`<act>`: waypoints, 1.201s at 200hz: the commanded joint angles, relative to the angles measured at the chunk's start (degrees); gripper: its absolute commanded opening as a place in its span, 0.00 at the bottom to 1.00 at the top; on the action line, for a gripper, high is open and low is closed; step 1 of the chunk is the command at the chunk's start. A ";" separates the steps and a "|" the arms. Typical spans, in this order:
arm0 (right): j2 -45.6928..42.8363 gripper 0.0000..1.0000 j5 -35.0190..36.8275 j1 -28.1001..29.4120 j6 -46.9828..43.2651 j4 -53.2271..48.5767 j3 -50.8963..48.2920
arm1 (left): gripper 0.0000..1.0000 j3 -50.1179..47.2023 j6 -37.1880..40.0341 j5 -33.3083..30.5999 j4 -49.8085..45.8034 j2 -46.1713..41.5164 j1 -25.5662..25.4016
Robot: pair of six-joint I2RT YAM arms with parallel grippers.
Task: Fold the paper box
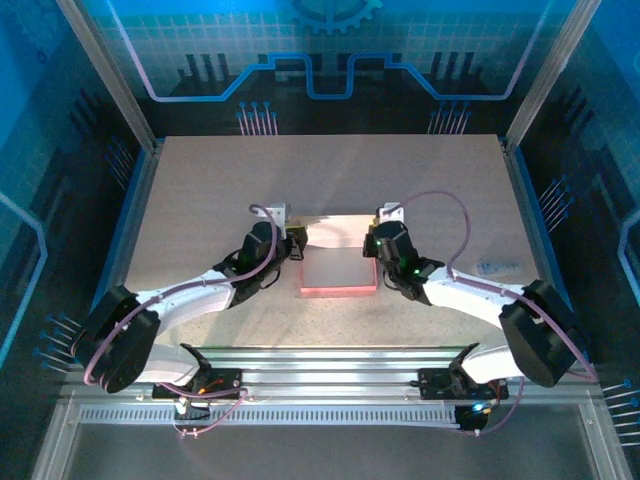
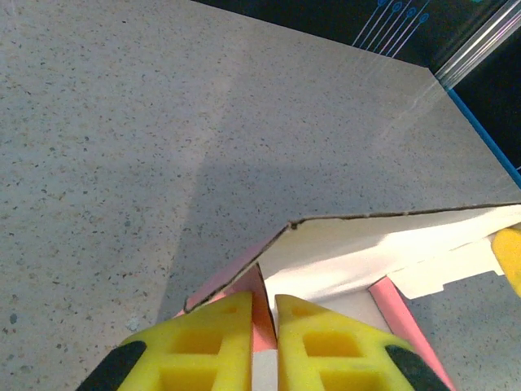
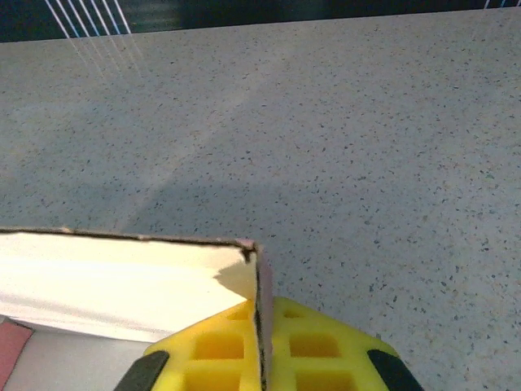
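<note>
The paper box lies half-formed at the middle of the table, pink outside and pale whitish inside, with its back wall raised. My left gripper is at its left end. In the left wrist view the yellow fingers are shut on a pink side flap of the paper box, the left gripper pinching it edge-on. My right gripper is at the right end. In the right wrist view the right gripper is shut on the upright right side wall of the paper box.
The speckled table stretches free behind and to both sides of the box. Metal frame posts and dark blue-lit walls bound it. A small pale label lies near the right edge. The right gripper's yellow finger shows at the far side.
</note>
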 commanded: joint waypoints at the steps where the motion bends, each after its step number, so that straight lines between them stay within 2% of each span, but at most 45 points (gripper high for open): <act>1: -3.10 0.05 -2.35 2.73 1.25 6.02 -2.05 | 0.15 -1.67 0.56 1.68 4.69 -2.43 -3.05; 56: -8.00 0.09 -0.82 5.76 3.93 4.85 -5.80 | 0.15 -6.08 -0.94 -0.82 3.60 -6.47 -6.05; 128: -10.19 0.10 1.68 9.33 9.46 1.89 -7.90 | 0.15 -11.49 -2.98 -6.22 0.75 -12.19 -11.69; 184: -12.85 0.11 4.35 12.70 11.62 -0.28 -10.47 | 0.15 -14.00 -4.88 -10.73 -0.65 -13.66 -16.76; 240: -17.48 0.16 6.77 16.22 14.21 -4.73 -13.26 | 0.16 -16.34 -7.09 -14.34 -2.82 -15.47 -20.33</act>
